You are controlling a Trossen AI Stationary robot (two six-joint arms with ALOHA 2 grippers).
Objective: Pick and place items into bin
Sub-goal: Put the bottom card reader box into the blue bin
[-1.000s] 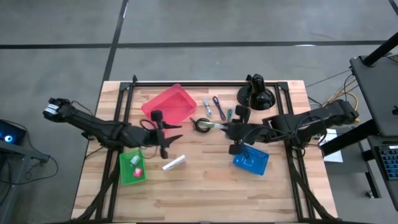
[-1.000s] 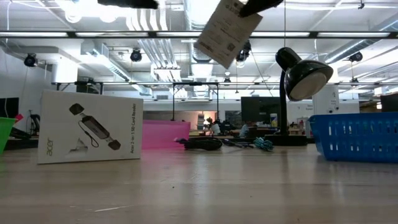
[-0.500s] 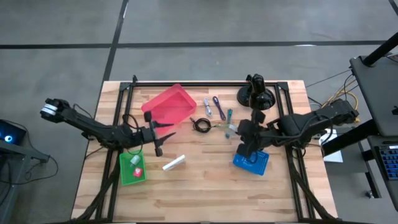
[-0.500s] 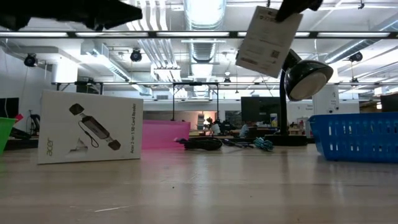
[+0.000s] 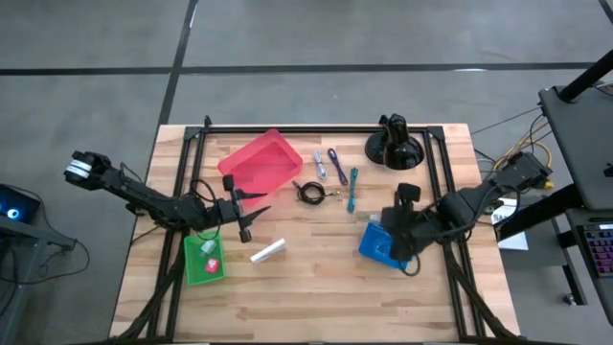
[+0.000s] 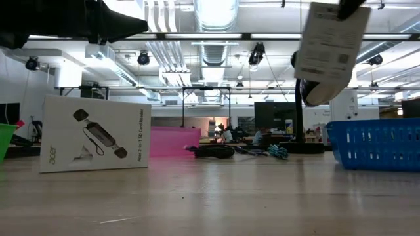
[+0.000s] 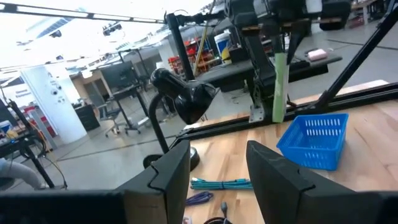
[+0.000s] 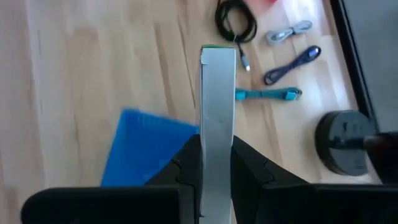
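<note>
My right gripper [image 5: 395, 235] is shut on a flat white package with a green edge [image 8: 217, 93] and holds it above the blue bin [image 5: 386, 247]. The package also shows in the low view [image 6: 331, 42]. My left gripper [image 7: 217, 180] is open and empty, above the table between the red bin [image 5: 261, 161] and the green bin [image 5: 204, 259]. A black coiled cable [image 5: 307, 193], a grey cable [image 5: 319, 165], a purple cable [image 5: 335, 163] and a teal cable [image 5: 352, 187] lie on the table. A white box [image 5: 268, 251] lies near the green bin. My right gripper pinches the package's two flat faces [image 8: 217, 134] between its two fingers, at one end of it. In the low view the package hangs below the fingers, a little tilted and lifted clear, over the blue bin [image 6: 377, 144].
A black desk lamp [image 5: 394, 146] stands at the far right of the table. The green bin holds small red and white things. Black frame rails run along the left, right and far edges. Bare wood lies along the near edge.
My right gripper has carried the white package from beside the coiled cable toward the table's near right, to above the blue bin. My left gripper has drawn back a little toward the table's left edge.
</note>
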